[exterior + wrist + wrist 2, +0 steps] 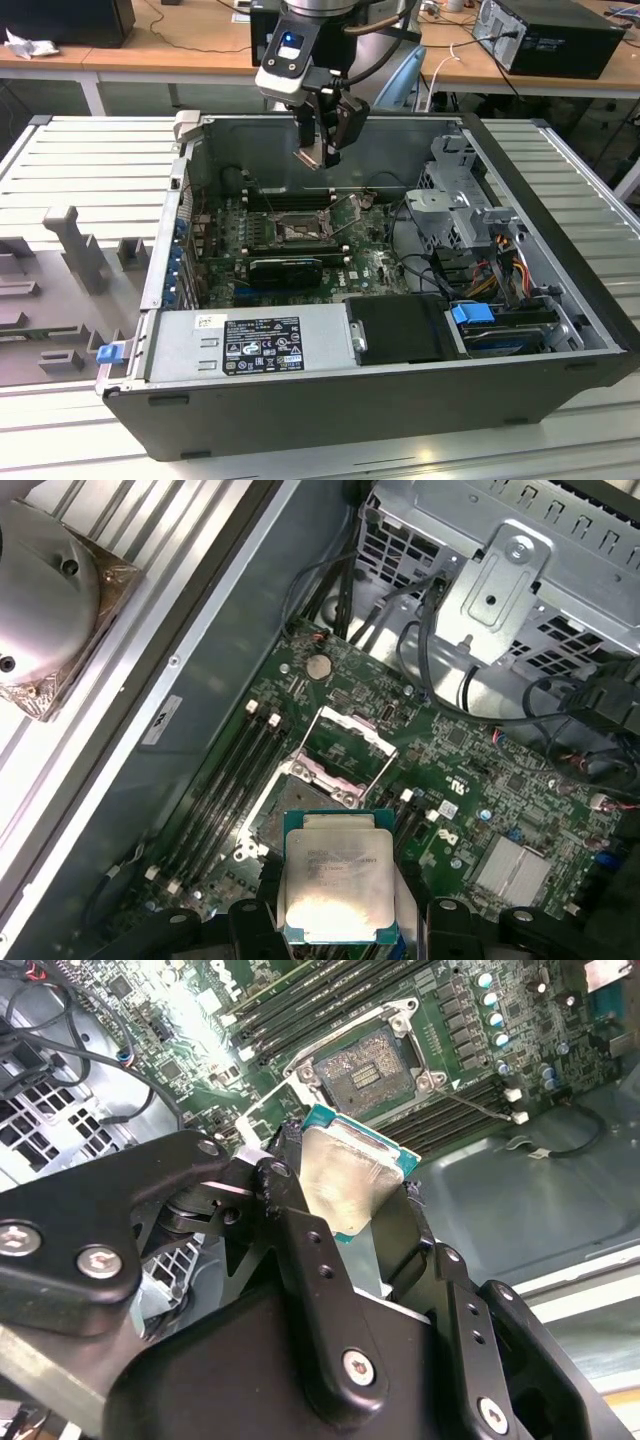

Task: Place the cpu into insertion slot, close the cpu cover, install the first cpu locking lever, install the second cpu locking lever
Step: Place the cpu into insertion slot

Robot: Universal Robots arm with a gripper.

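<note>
Gripping printed cpu (345,1175) above insertion slot (365,1060)

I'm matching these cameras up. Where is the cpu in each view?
Exterior view: cpu held in the pincer above the open case.
Second wrist view: cpu in the pincer, motherboard beyond.
First wrist view: cpu's pale face toward the camera, motherboard beyond.
Shared landmark: the long black memory slots.

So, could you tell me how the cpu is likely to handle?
The cpu looks like a thin flat plate, so it is probably stiff and light. Held in the gripper, its smooth metal face may be slippery. Its thin green edge seems easy to chip.
</note>
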